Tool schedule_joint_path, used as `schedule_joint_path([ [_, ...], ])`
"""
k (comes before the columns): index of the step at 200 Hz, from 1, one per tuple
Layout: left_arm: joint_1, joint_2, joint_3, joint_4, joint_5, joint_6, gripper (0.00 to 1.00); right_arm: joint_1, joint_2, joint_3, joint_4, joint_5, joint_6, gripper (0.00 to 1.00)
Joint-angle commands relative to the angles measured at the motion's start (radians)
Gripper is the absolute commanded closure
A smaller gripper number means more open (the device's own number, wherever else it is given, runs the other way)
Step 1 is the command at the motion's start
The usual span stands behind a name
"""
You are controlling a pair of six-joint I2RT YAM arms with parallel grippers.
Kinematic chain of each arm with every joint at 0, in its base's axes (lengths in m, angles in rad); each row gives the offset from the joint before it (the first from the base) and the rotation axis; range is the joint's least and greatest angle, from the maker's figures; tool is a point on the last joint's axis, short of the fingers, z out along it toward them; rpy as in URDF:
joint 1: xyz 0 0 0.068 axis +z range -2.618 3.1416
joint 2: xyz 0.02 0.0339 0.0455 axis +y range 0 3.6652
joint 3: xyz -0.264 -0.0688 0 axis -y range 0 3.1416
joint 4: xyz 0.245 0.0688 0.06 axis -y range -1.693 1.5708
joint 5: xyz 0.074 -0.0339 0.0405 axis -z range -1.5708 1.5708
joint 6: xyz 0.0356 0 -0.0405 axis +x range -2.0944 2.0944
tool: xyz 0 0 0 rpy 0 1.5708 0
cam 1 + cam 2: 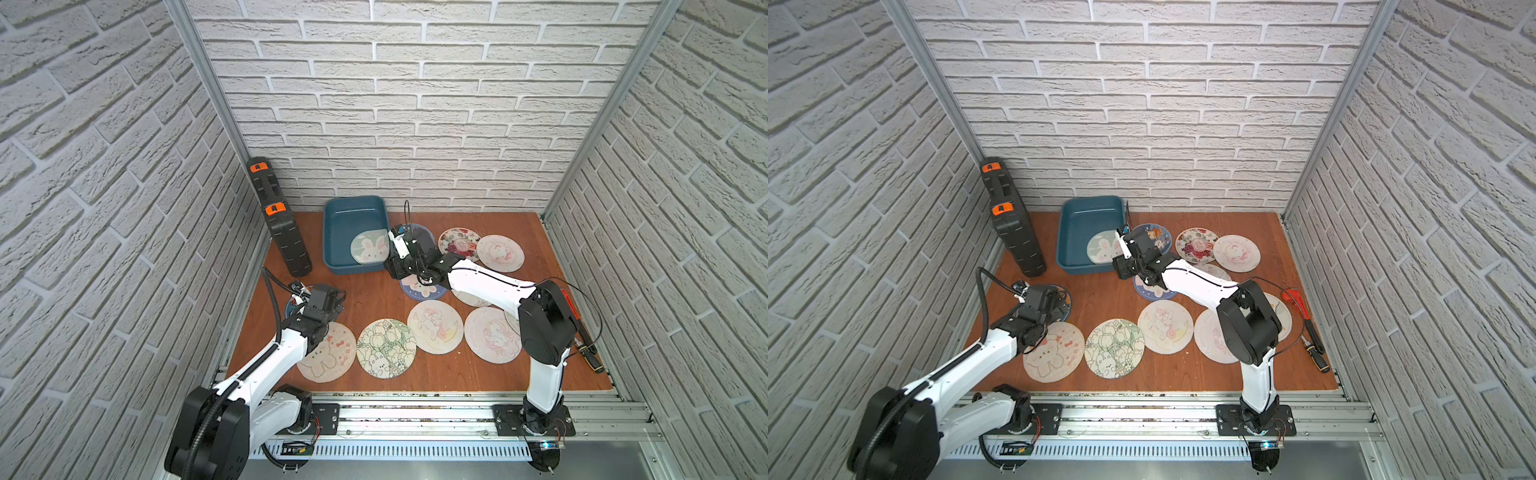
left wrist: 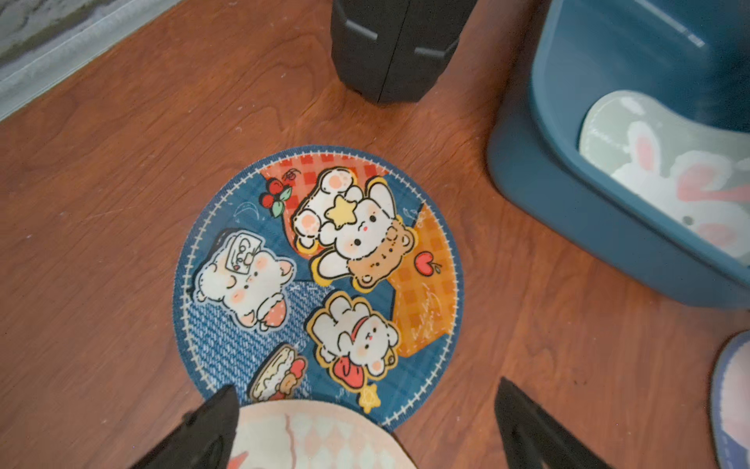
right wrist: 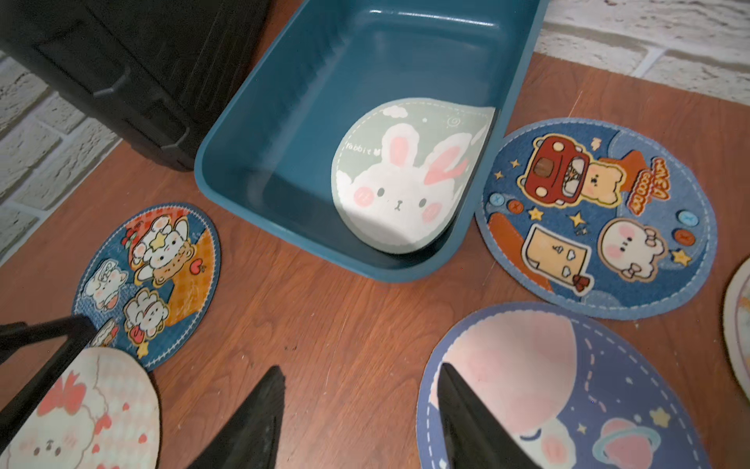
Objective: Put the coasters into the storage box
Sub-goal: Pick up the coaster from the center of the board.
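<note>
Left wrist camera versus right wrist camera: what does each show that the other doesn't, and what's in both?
Left wrist only: both jaws of the left gripper, spread wide and framing the edge of the pale bear coaster. Right wrist only: the right gripper, jaws apart and empty; the red-car coaster lying beside the storage box; the box's bare far floor. Both: the patchwork bear coaster flat on the table, the bunny coaster inside the box curling up one wall, the black case, and the pale bear coaster.

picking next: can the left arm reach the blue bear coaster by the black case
Likely yes: the open left end effector hovers over the blue coaster; only a pale coaster overlaps one edge.
</note>
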Motion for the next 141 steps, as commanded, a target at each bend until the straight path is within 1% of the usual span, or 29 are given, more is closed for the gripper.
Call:
schedule_joint_path([
  [1,0.009,0.077,0.065,-0.084,0.011,-0.007,0.03,0.014,-0.068,-0.057,0.031,-0.043,0.021,0.41],
  [21,0.009,0.148,0.11,-0.111,0.034,-0.009,0.04,0.021,-0.099,-0.117,0.04,-0.052,0.032,0.41],
  [48,-0.007,0.202,0.142,-0.163,0.067,-0.031,0.05,0.024,-0.135,-0.194,0.05,-0.058,0.049,0.41],
  [70,-0.084,0.248,0.195,-0.295,0.031,-0.068,0.05,0.026,-0.151,-0.241,0.049,-0.056,0.051,0.42],
  [94,-0.16,0.276,0.225,-0.416,0.026,-0.132,0.05,0.024,-0.158,-0.278,0.05,-0.056,0.05,0.42],
  [117,-0.228,0.268,0.221,-0.474,0.028,-0.206,0.05,0.024,-0.169,-0.31,0.06,-0.068,0.049,0.42],
  [141,-0.27,0.28,0.208,-0.468,0.052,-0.256,0.05,0.024,-0.178,-0.337,0.076,-0.073,0.048,0.42],
])
